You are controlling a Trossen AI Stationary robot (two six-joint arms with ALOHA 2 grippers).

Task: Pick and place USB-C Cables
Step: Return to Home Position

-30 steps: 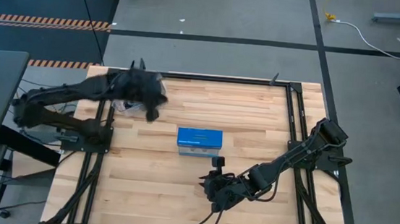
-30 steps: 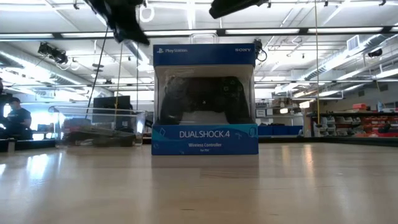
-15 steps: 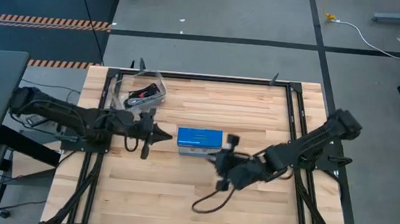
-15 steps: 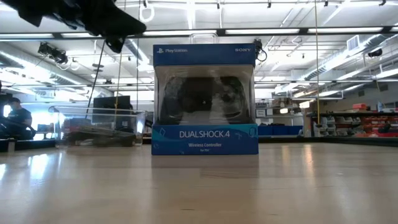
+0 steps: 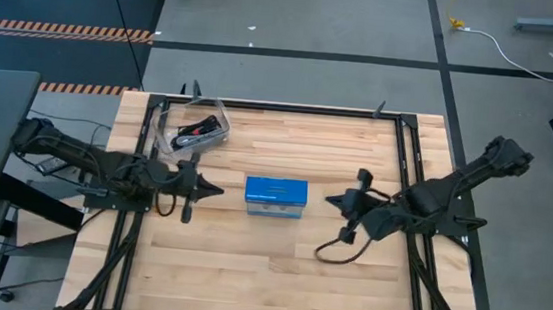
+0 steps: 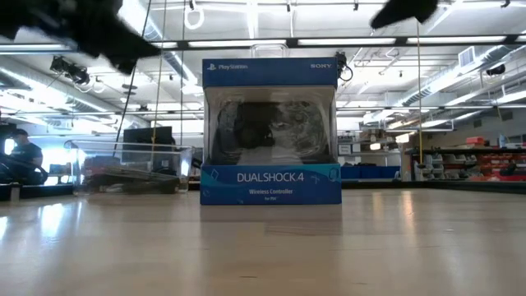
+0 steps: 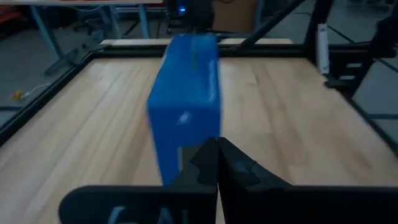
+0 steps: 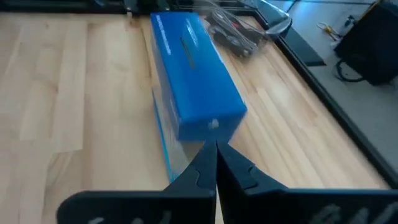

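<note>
The USB-C cables [image 5: 198,131] lie bundled in a clear tub [image 5: 180,139] at the table's far left, black and silver-grey among them. The bundle also shows in the right wrist view [image 8: 231,28]. My left gripper [image 5: 215,189] is shut and hangs level just left of the blue box [image 5: 275,196], pointing at it. My right gripper [image 5: 331,200] is shut just right of the box, also pointing at it. Nothing shows between either pair of fingertips in the wrist views [image 7: 216,144] [image 8: 216,146]. A black cord [image 5: 333,248] loops below my right wrist; whether it is one of the cables I cannot tell.
The blue box [image 6: 271,131] stands upright mid-table between the two grippers. A black frame [image 5: 401,166] runs along the table's edges. Bare wood [image 5: 246,273] lies on the near side of the box. A person sits far off in the room [image 6: 20,156].
My left arm has swung from above the tub toward the near edge, then drawn back left, and now points level at the box. My right arm has pulled from the near middle toward the far and right edges. The black cord travelled with it.
</note>
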